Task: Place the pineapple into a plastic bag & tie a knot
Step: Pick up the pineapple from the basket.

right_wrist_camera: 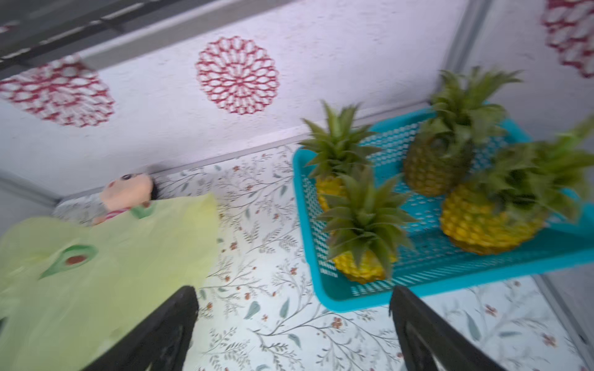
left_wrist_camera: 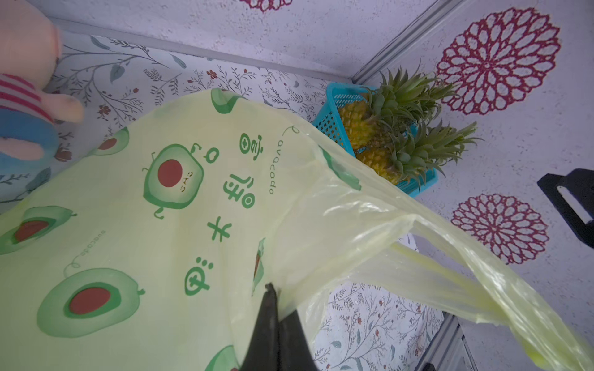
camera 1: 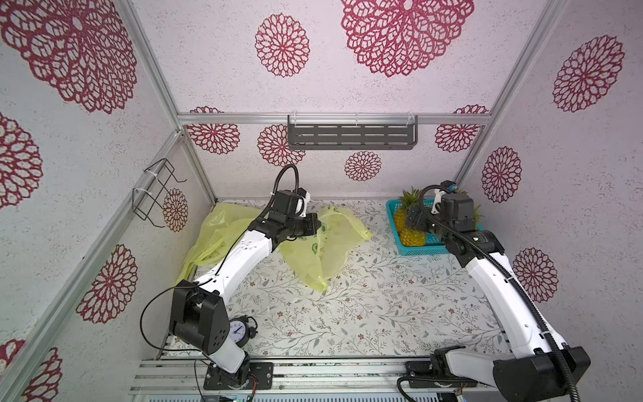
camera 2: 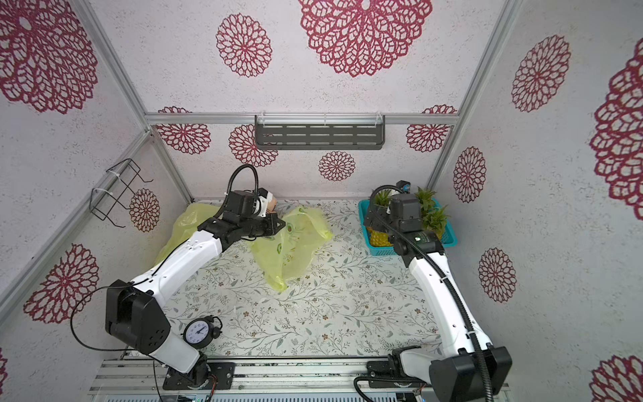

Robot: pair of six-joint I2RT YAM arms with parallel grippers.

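As seen from the front edge, an alarm clock (camera 1: pixel 239 330) stands on the floral table (camera 1: pixel 348 313) beside the left arm's base. The left arm (camera 1: pixel 240 257) reaches back and toward centre. The right arm (camera 1: pixel 497 289) runs up the right side toward the far right corner.

Mid-table: a yellow-green plastic bag (camera 1: pixel 334 243) with avocado print, crumpled. One end lies on the table and the upper part is lifted. The left gripper (left_wrist_camera: pixel 272 290) has its jaws closed, pinching an edge of the bag near its mouth. Film hangs from the pinch, and one handle loop (left_wrist_camera: pixel 482 279) stretches away in the left wrist view. More yellow plastic (camera 1: pixel 212 236) lies behind the left arm toward the left wall; can't tell if it is the same bag or another.

The right gripper (right_wrist_camera: pixel 292 298) has its jaws spread wide, nothing gripped. It hangs over bare table just in front of the teal basket (right_wrist_camera: pixel 418 282). The right wrist view is motion-blurred.

Far right corner: the basket sits on the table by the walls. Four pineapples (right_wrist_camera: pixel 488 225) are all in the basket, well apart from the bag, crowns up or tilted. Two smaller ones sit at the bag-side end and two larger ones further along. In both top views the right arm's wrist covers much of the basket.

Far back: a plush doll (left_wrist_camera: pixel 25 96) on the table by the back wall, just behind the bag. On the back wall is a grey slotted shelf (camera 1: pixel 351 136); a black wire rack (camera 1: pixel 156 195) is on the left wall.
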